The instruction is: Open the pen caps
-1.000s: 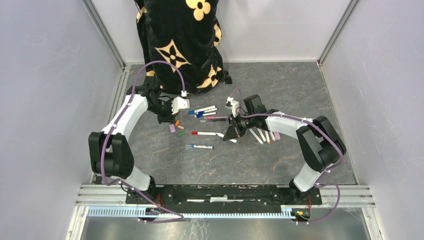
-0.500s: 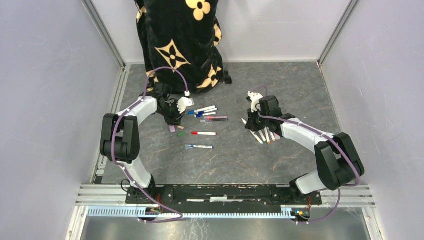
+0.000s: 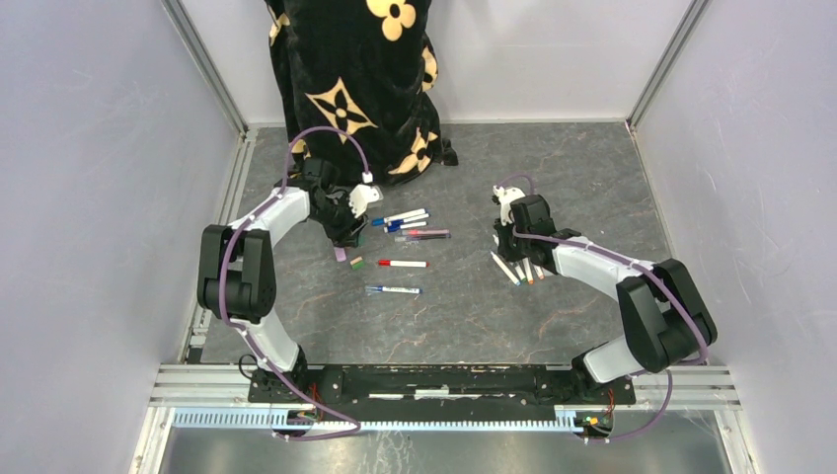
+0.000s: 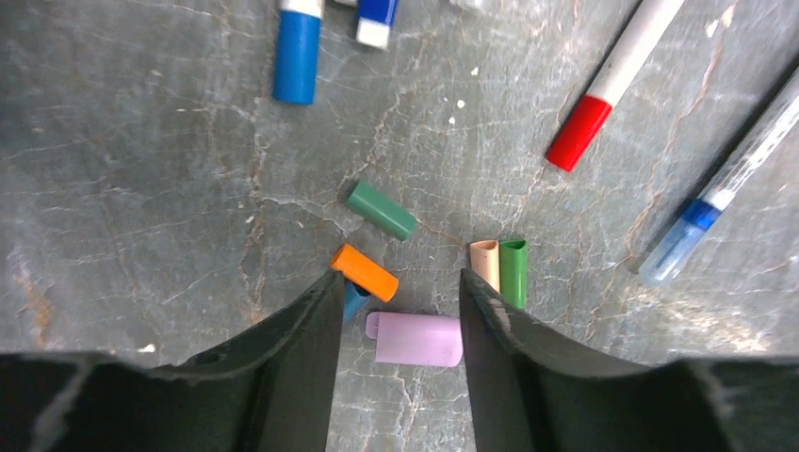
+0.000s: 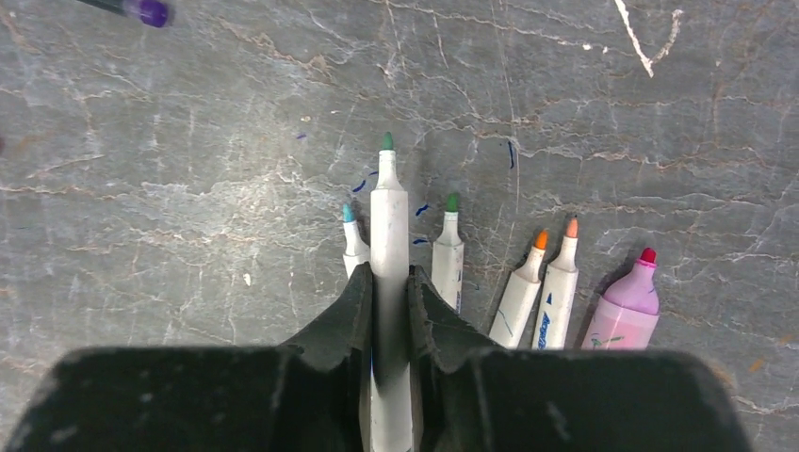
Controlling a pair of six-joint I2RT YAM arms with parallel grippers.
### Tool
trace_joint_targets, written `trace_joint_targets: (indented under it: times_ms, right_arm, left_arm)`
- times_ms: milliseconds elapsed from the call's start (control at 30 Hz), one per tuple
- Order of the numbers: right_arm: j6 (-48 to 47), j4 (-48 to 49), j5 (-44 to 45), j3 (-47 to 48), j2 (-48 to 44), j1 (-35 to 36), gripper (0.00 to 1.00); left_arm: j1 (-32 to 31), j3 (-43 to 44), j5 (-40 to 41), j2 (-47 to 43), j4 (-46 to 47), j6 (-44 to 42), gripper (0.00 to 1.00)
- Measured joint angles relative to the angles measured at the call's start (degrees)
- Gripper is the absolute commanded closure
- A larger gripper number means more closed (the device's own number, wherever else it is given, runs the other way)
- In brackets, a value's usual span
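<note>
In the left wrist view several loose pen caps lie on the grey floor: dark green [image 4: 382,209], orange [image 4: 365,272], peach [image 4: 485,264], green [image 4: 513,271] and a pink cap [image 4: 417,339]. My left gripper [image 4: 400,280] is open just above them. The pink cap lies free between its fingers. Capped pens lie beyond, three blue [image 4: 298,52] and one red [image 4: 603,104]. My right gripper [image 5: 388,282] is shut on a white pen [image 5: 389,226] with a bare green tip, low over a row of uncapped pens [image 5: 523,292]. From above, the left gripper [image 3: 343,237] and right gripper [image 3: 508,242] are apart.
A black cloth with cream flowers [image 3: 355,79] hangs at the back left. More capped pens [image 3: 403,264] lie between the arms. A pink highlighter [image 5: 627,306] ends the uncapped row. Pale walls and metal rails [image 3: 217,89] close in the floor on both sides.
My left gripper has opened over the pile of caps. My right gripper has carried the white pen from the middle rightwards and down to the row of uncapped pens.
</note>
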State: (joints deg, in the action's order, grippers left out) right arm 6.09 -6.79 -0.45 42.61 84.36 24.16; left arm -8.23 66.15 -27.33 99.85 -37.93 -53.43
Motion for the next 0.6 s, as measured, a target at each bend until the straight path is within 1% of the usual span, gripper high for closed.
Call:
trace_joint_targets:
  times_ms: [33,167,200,233,300,333,367,533,600]
  right_arm:
    - [-0.24,0.09,0.50,0.00,0.35,-0.02,0.77]
    - [-0.59,0.31,1.33,-0.15,1.49,0.00,0.73]
    - [-0.61,0.35,1.60,-0.35,1.55,0.00,0.73]
    - [-0.61,0.31,1.68,-0.42,1.60,0.00,0.73]
    - [-0.61,0.33,1.95,-0.48,1.57,-0.02,0.72]
    - [-0.63,0.37,1.99,-0.48,1.57,0.00,0.71]
    - [-0.66,0.37,1.99,-0.48,1.57,0.00,0.71]
    - [-0.87,0.24,2.03,-0.48,0.85,0.00,0.71]
    - [-0.87,0.28,2.05,-0.48,-0.09,0.28,0.68]
  left_arm:
    - [0.00,0.66,-0.02,-0.15,-0.52,0.33,0.40]
    - [0.00,6.88,-0.24,-0.96,-4.31,3.23,0.34]
    - [0.00,9.03,-0.26,-1.20,-5.31,4.00,0.22]
    - [0.00,11.19,-0.28,-1.57,-6.21,4.66,0.14]
    - [0.02,14.51,-0.44,-2.51,-7.76,5.44,0.12]
    - [0.02,16.41,-0.66,-3.30,-8.74,6.23,0.08]
    - [0.02,17.68,-0.96,-4.24,-9.29,6.54,0.01]
    - [0.02,20.96,-2.38,-8.70,-11.82,8.31,0.00]
    - [0.02,21.81,-2.60,-9.94,-12.26,9.55,0.00]
